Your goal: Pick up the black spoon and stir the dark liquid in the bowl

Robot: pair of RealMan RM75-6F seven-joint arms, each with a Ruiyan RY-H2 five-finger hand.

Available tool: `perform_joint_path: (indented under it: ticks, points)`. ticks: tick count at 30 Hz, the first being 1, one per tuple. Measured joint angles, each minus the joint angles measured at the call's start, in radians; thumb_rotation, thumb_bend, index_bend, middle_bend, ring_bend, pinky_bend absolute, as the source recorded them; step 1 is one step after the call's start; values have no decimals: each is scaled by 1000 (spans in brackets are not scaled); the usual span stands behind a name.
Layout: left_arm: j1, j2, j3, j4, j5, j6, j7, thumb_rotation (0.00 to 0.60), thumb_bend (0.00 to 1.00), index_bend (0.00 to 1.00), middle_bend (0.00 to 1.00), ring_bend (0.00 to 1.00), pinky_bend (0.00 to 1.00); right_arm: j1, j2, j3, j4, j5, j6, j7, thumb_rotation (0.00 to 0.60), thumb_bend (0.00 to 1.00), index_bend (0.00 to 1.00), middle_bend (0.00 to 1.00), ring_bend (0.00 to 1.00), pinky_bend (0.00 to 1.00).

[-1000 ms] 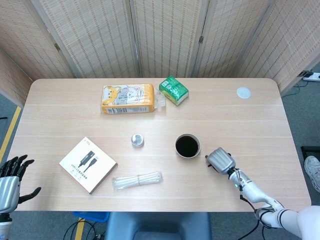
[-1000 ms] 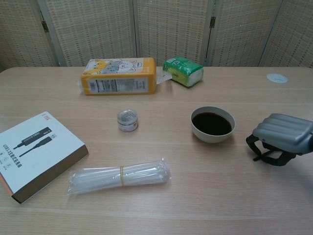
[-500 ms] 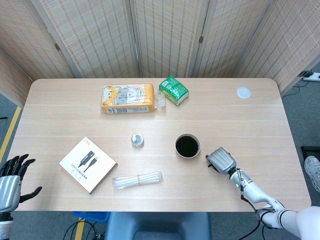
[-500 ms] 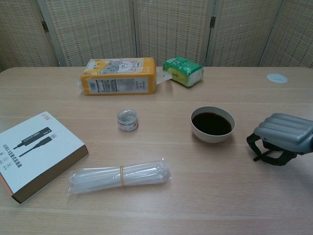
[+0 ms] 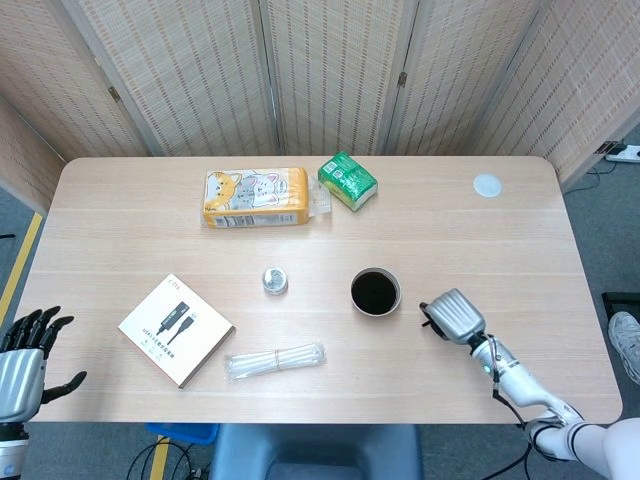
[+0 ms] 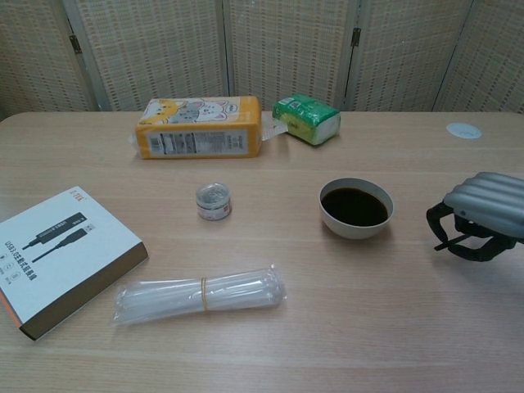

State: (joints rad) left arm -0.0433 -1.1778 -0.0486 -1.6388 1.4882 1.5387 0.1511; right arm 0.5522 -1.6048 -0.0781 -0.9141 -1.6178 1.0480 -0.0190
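The white bowl (image 5: 396, 300) (image 6: 331, 219) of dark liquid (image 6: 354, 206) stands right of the table's middle. My right hand (image 5: 455, 315) (image 6: 483, 216) hovers just right of the bowl, apart from it, back upward and fingers curled under. A thin black stick, the black spoon (image 6: 447, 244), pokes out from under those fingers; most of it is hidden by the hand. My left hand (image 5: 25, 358) hangs off the table's near left corner with fingers spread and nothing in it; only the head view shows it.
An orange tissue pack (image 5: 256, 196) and a green pack (image 5: 348, 180) lie at the back. A small tin (image 5: 274, 280), a white cable box (image 5: 176, 329) and a bag of straws (image 5: 276, 360) lie left of the bowl. A white disc (image 5: 487, 184) sits far right.
My right hand has risen a little off the table with the black stick still under its fingers. The left hand has barely moved.
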Motion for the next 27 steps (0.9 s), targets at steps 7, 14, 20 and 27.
perform_joint_path:
  ticks: [7,14,20,27]
  points:
    - [1,5,0,-7,0,4,5,600,184,230,150,119,142,-7,53,24,-80,-8,81,71,600,449,733,991,1000,1000]
    - [2,9,0,-18,4,8,11,600,184,230,150,119,142,1,92,88,-179,9,142,208,600,449,733,993,1000,1000]
    - [3,12,0,-25,6,11,15,600,184,230,150,119,142,26,85,134,-215,39,135,354,600,447,733,992,1000,1000]
    - [4,16,-1,-29,5,15,12,600,184,230,150,119,142,77,8,187,-206,88,77,516,600,447,742,992,1000,1000]
